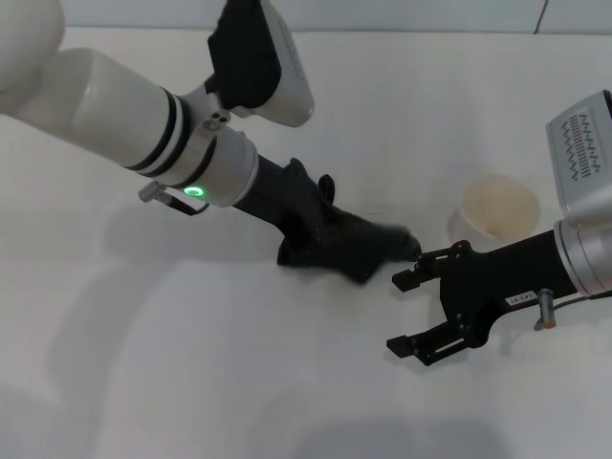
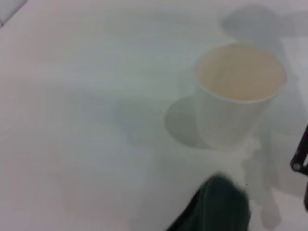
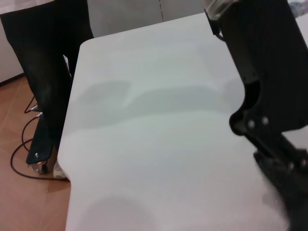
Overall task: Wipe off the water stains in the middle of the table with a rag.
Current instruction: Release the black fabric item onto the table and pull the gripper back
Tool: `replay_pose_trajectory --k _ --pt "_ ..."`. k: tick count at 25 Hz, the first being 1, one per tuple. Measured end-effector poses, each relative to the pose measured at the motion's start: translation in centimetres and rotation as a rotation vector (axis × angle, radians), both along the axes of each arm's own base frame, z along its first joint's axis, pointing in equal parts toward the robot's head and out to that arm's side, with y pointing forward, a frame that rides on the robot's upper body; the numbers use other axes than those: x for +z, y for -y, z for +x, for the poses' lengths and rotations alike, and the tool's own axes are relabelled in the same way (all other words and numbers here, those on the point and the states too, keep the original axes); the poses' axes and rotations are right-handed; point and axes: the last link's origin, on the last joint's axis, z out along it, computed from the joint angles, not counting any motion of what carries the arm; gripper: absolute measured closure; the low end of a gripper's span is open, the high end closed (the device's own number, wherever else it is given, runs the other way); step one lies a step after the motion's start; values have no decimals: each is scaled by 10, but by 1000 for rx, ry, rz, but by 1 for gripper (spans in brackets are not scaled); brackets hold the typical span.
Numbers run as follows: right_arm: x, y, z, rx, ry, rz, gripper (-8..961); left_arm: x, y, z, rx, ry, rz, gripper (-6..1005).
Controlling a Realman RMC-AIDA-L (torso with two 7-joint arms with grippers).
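The left gripper (image 1: 330, 234) was a little above the table (image 1: 191, 382) near the centre of the head view, pressed into the rag (image 1: 359, 247). The cloth bunched around its end and hid the fingers, so whether they were apart or together could not be told. The rag hung dark and crumpled above the white surface, with a blurred corner toward 3 o'clock; in the left wrist view only that dark corner (image 2: 221, 204) showed. No stain was visible; any would have been under the cloth.

The right gripper (image 1: 406, 314) sat at about 4 o'clock from the rag, just beside it, fingers spread wide and holding nothing. A paper cup (image 1: 499, 210) stood upright at 3 o'clock from the rag, near the right arm.
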Motion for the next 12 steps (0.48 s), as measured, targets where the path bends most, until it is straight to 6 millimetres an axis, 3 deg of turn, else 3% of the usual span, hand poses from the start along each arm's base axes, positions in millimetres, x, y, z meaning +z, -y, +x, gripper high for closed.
replay_pose_trajectory --k 4,12 --pt "0 0 1 -2 0 0 112 -4 3 5 -4 27 -9 819" --pt "2 2 2 -2 1 -1 112 7 7 2 16 105 21 481"
